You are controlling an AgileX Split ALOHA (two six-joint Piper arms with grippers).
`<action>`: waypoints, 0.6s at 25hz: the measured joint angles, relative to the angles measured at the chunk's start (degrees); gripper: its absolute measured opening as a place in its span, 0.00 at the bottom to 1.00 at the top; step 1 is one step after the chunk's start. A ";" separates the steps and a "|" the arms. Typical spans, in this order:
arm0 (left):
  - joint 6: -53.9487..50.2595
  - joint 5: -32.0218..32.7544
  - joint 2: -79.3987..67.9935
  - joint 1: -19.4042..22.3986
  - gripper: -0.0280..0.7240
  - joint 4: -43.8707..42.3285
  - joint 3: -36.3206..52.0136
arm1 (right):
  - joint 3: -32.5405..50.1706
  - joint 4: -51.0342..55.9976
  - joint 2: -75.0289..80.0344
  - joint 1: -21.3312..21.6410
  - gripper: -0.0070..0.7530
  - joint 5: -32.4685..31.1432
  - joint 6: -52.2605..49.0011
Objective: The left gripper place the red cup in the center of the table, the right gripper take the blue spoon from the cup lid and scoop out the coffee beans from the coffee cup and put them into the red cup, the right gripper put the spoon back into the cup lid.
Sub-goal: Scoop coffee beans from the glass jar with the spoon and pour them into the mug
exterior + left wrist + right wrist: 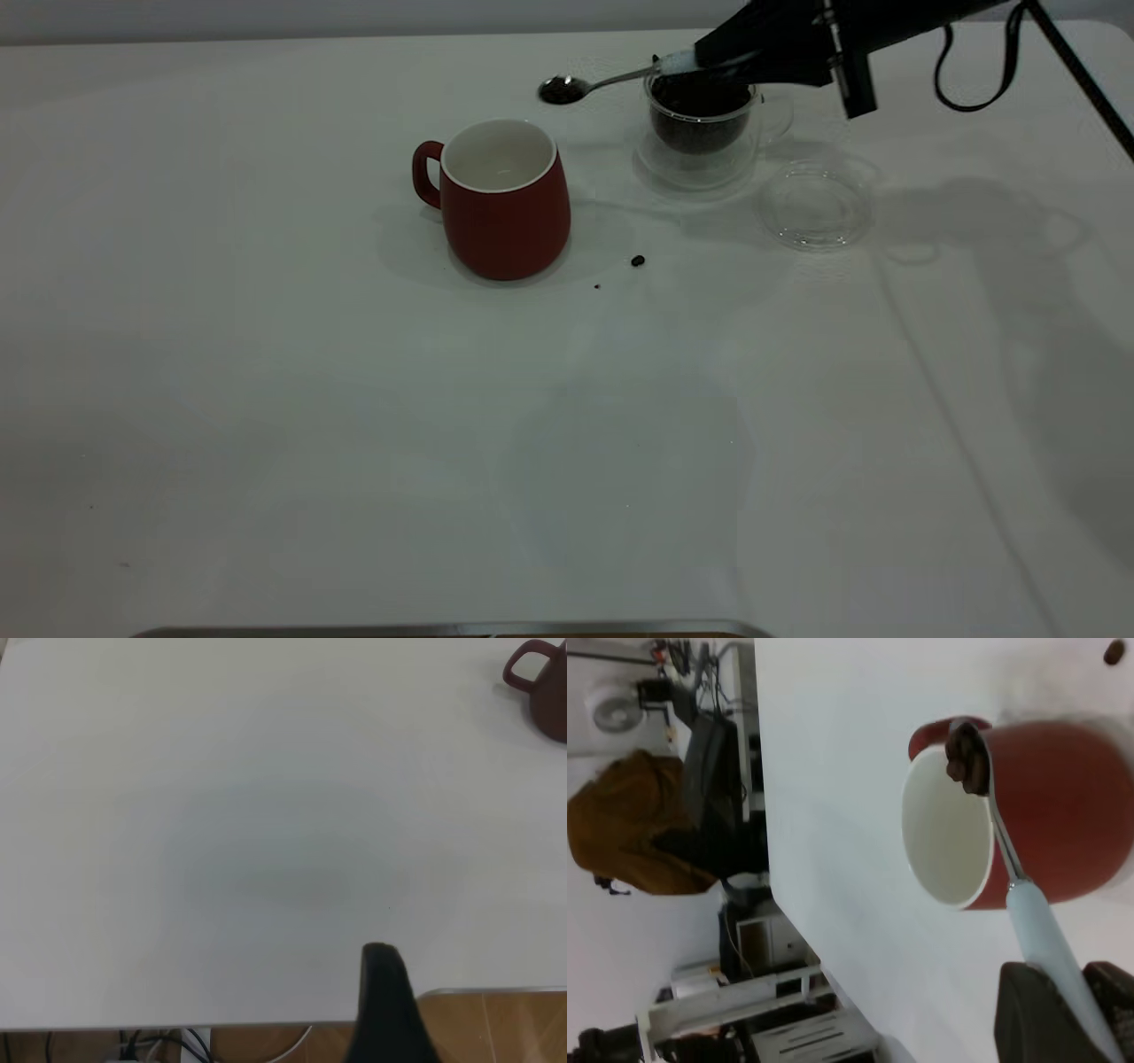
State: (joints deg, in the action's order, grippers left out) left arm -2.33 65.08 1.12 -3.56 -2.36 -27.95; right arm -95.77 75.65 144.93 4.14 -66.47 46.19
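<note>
The red cup (505,202) stands upright near the middle of the table (354,425), white inside, handle to the left; it also shows in the right wrist view (1072,806) and the left wrist view (542,687). My right gripper (713,51) is shut on the blue spoon (611,81) by its pale handle, above the coffee cup (704,124), which holds coffee beans (700,133). The spoon's bowl carries a few beans (967,757) and hovers between the two cups. The cup lid (815,208) lies bare to the right. My left gripper (387,1001) is parked at the table's near edge.
One stray bean (637,260) and a crumb lie on the table just right of the red cup. A black cable (974,80) hangs from the right arm. A metal edge (461,629) runs along the table's front.
</note>
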 joint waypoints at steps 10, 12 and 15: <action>0.00 0.00 0.00 0.00 0.79 0.00 0.00 | -0.06 -3.25 -1.75 -1.09 0.16 -0.06 -0.24; 0.00 0.00 0.00 0.00 0.79 0.00 0.00 | -0.06 -4.61 -2.06 -1.70 0.16 -0.06 -0.24; 0.00 0.00 0.00 0.00 0.79 0.00 0.00 | -0.06 -5.09 -2.31 -2.42 0.16 -0.16 -0.24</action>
State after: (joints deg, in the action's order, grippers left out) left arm -2.33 65.08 1.12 -3.56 -2.36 -27.95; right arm -95.84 70.56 142.62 1.72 -66.63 45.95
